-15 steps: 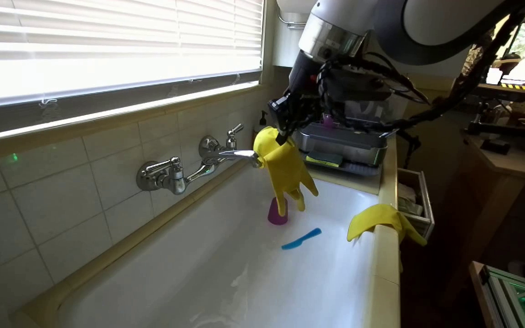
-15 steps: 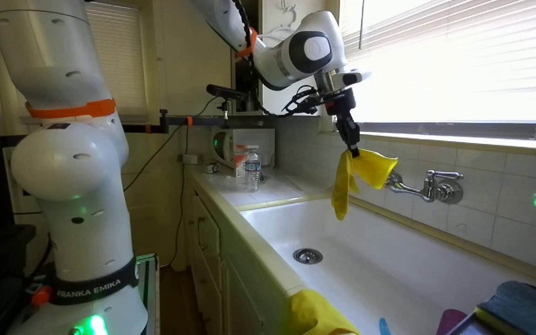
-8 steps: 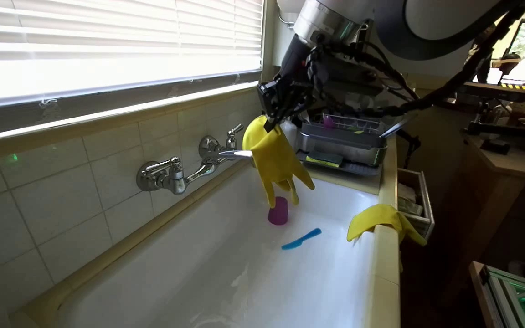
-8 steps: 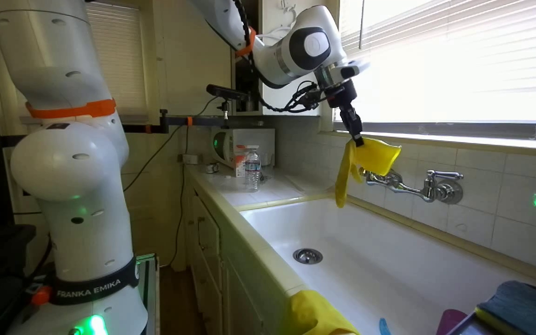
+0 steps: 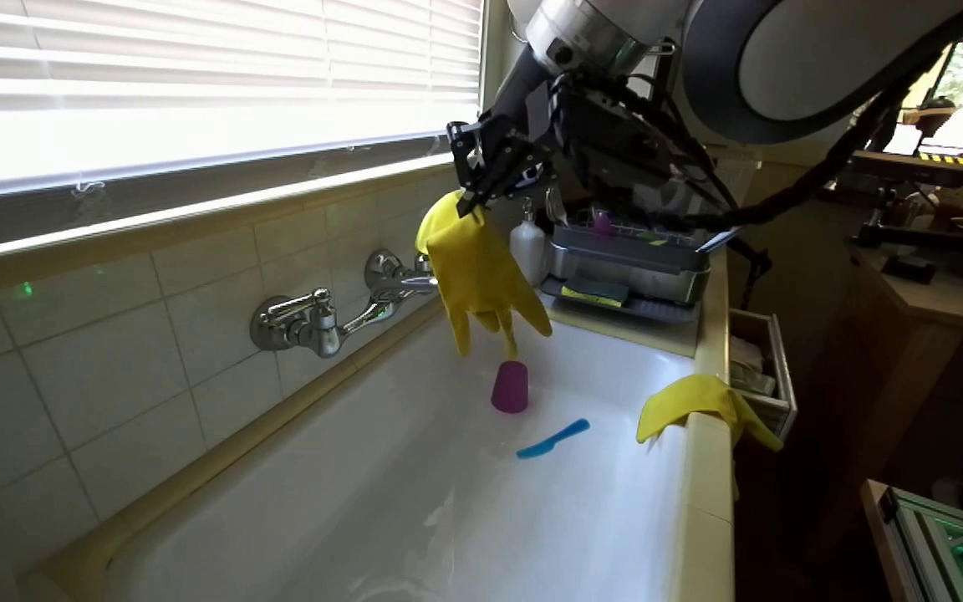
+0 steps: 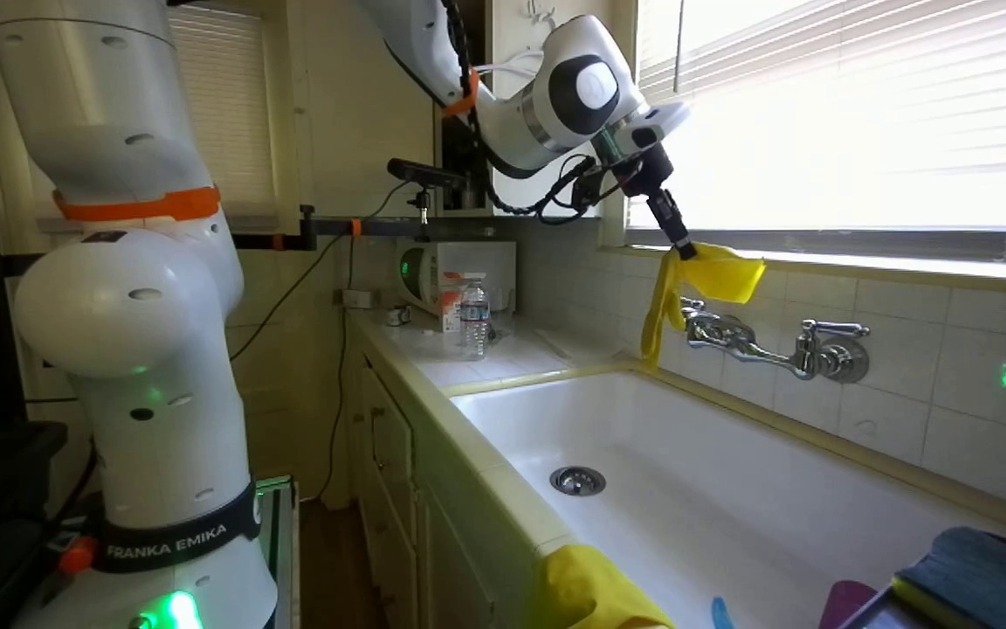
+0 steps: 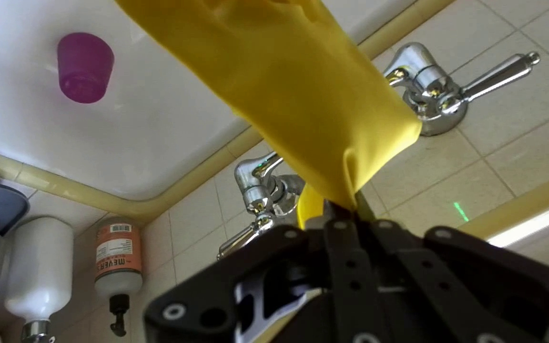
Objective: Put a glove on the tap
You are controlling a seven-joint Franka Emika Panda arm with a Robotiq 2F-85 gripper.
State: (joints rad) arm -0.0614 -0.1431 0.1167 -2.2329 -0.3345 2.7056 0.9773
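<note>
In an exterior view the tap (image 5: 376,309) is partly hidden by a yellow glove (image 5: 480,272), pinched at the cuff by the hand (image 5: 468,206).

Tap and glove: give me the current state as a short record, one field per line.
pincer: shut on the glove near its cuff
glove: hanging, cuff not seen around the spout
tap: spout end hidden behind glove in an exterior view
contact: cannot tell
second glove: draped over the edge of the sink
cup, knife: in sink
</note>
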